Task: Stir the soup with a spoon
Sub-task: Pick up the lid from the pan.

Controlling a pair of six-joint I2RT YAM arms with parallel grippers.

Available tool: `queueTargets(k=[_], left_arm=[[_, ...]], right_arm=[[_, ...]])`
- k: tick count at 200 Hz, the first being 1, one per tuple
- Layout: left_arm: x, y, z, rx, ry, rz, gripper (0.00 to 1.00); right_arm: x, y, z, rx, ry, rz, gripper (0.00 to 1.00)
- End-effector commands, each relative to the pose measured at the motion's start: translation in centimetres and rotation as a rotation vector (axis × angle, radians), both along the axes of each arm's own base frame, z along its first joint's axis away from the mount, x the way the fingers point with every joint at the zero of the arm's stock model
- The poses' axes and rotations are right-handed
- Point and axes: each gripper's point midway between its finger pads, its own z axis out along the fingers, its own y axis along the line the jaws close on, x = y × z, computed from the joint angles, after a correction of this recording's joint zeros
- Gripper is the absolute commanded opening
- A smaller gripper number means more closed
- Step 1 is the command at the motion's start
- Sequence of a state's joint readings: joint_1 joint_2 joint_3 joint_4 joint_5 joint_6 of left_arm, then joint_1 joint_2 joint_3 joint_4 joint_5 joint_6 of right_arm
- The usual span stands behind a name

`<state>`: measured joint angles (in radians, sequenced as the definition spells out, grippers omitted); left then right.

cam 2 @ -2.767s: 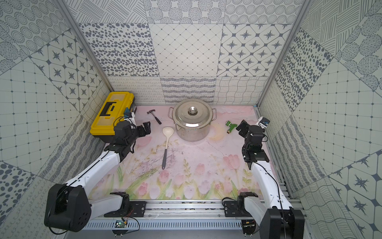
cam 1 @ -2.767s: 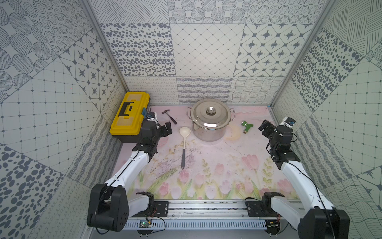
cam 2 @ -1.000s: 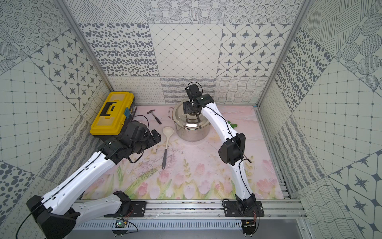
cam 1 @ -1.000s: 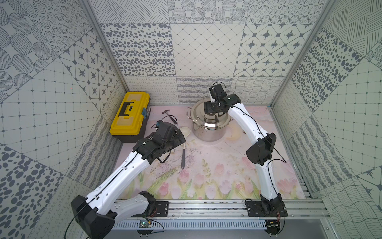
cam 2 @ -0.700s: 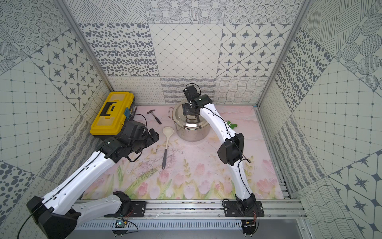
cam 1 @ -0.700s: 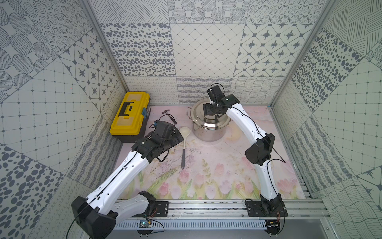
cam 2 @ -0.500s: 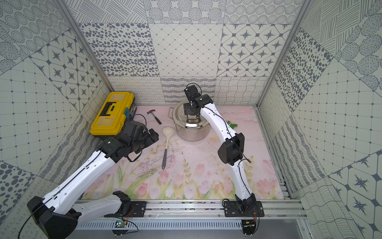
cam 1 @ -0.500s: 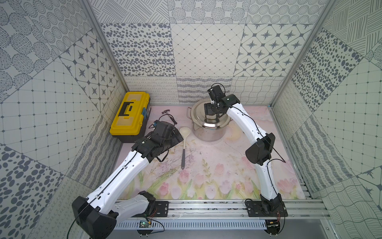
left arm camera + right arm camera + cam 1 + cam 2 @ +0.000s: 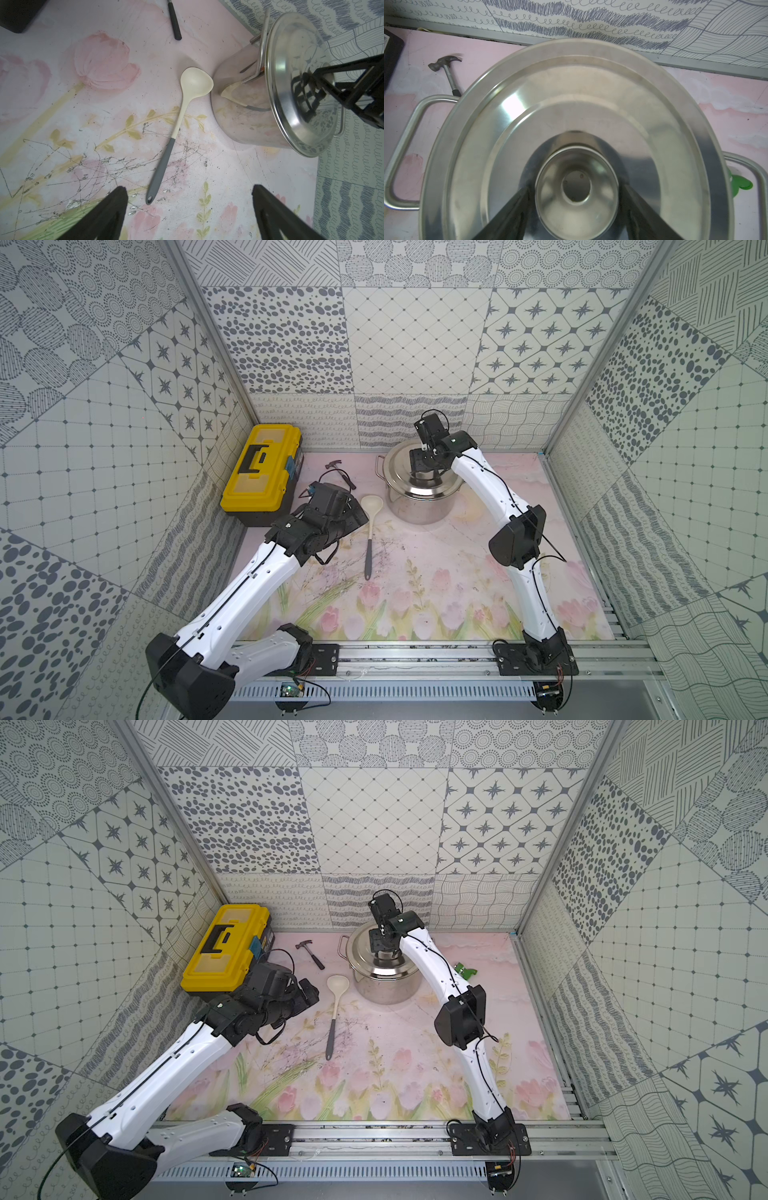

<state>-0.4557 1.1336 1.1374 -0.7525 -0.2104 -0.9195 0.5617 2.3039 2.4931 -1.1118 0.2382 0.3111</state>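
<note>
The long spoon (image 9: pixel 369 539) with a cream-white bowl and a slim dark grey handle lies flat on the pink flowered counter (image 9: pixel 436 556), near the middle of a top view. Its bowl is just beside the wall of the round stainless steel pot (image 9: pixel 419 506), and its handle points toward the lower edge of the frame. I judge that this position suits the left hand (image 9: pixel 189 188). That hand hovers above the spoon with its fingers spread wide and nothing between them, so the slim handle can pass in.

The pot is covered by its steel lid (image 9: pixel 571 83), so stirring is not yet possible. For this reason, I think, the right hand (image 9: pixel 576 188) hangs over the lid, with one finger on each side of the round steel knob (image 9: pixel 577 166). The fingers are very near the knob, but I cannot tell whether they already press it.
</note>
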Motion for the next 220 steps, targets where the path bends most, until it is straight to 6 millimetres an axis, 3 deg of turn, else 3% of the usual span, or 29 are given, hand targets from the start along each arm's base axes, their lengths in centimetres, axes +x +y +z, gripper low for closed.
queueTargets(k=[1,76,107,151,179,220], left_arm=[[-0.2,0.2,-0.2,0.006,0.015,-0.002,0.97],[0.4,-0.1,-0.2,-0.005,0.018,0.003,0.98],[0.6,-0.3,0.0,-0.008,0.012,0.002,0.97],[0.8,-0.4,0.8,-0.015,-0.012,-0.002,0.97],[1.3,-0.7,1.8,-0.031,-0.052,-0.015,0.97],[2.4,-1.2,4.2,-0.054,-0.14,-0.027,0.97]], right_arm=[[0.7,0.1,0.0,0.01,-0.015,-0.013,0.66],[0.5,0.3,0.7,0.03,-0.02,-0.009,0.36],[0.8,0.5,4.2,0.058,-0.099,0.008,0.24],[0.4,0.9,10.9,0.11,-0.251,0.048,0.11],[-1.1,0.7,13.9,0.138,-0.29,0.057,0.07],[-6.6,0.2,13.8,0.088,-0.224,0.108,0.0]])
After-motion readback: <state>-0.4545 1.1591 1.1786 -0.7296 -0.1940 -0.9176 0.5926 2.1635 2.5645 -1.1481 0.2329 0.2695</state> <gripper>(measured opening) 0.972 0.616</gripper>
